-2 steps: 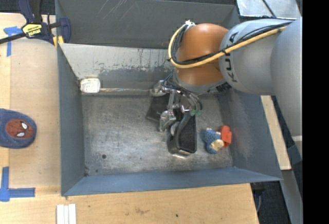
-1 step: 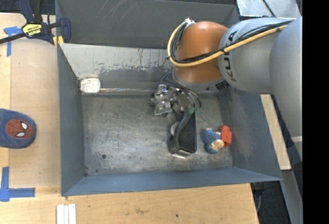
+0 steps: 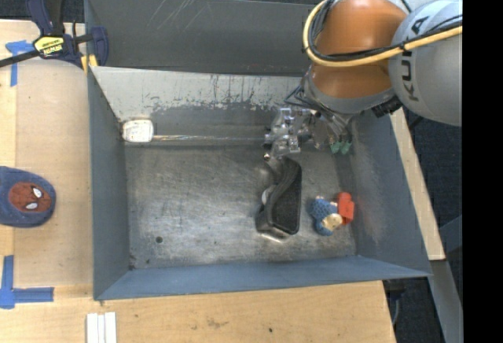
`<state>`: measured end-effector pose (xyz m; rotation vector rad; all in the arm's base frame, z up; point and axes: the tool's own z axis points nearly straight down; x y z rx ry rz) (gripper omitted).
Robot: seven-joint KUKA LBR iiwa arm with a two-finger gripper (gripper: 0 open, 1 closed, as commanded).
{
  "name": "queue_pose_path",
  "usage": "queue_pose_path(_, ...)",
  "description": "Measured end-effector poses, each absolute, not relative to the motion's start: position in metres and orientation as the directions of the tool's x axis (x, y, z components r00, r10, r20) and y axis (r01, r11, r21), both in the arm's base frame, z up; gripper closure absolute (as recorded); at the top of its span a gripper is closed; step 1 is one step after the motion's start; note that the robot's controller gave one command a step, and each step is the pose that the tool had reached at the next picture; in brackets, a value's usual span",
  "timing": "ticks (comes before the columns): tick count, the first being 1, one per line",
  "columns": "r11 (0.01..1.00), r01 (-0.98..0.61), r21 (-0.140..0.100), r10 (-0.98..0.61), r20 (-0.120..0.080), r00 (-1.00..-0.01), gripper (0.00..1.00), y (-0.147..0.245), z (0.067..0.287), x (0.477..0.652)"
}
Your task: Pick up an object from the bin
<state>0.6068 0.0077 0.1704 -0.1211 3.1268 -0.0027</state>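
Bin [image 3: 110,176]: grey metal, with sloped walls, a scuffed flat floor and dark streaks down the far wall.

Arm [image 3: 432,58]: reaches in from the right, above the bin's far right corner. Carries an orange domed cover [image 3: 357,35] at the wrist, ringed by a yellow cable [image 3: 346,60].

Gripper [image 3: 284,137]: metallic, hangs below the orange cover over the far right part of the floor, near the foot of the far wall. Wide or narrow: cannot tell, as the metal parts overlap from this angle.

Black oblong object [image 3: 284,200]: dark, rounded, case-like, with a paler edge at the near end. Lies flat on the floor in the bin's right half, lengthwise from near to far and leaning slightly left at the near end. Close to the gripper, with the far end just near of it. Touching or apart: cannot tell.

Small toy [image 3: 332,212]: blue, yellow and red-orange. Lies on the floor just right of the black oblong object's near half, close to the foot of the right wall.

White item [image 3: 137,130]: small, pale, rounded head on a long thin handle that runs right along the foot of the far wall. The head rests in the far left corner of the floor against the foot of the far wall; the handle reaches right to the gripper.

Small green piece [image 3: 339,148]: shows under the cover, right of the gripper. Part of the wrist or not: cannot tell.
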Motion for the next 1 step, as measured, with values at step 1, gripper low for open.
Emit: queue_pose_path(1, 0.999, -0.033, 0.0, -0.033, -0.011, -0.999, 1.0, 0.0138, 0.233, 0.6031)
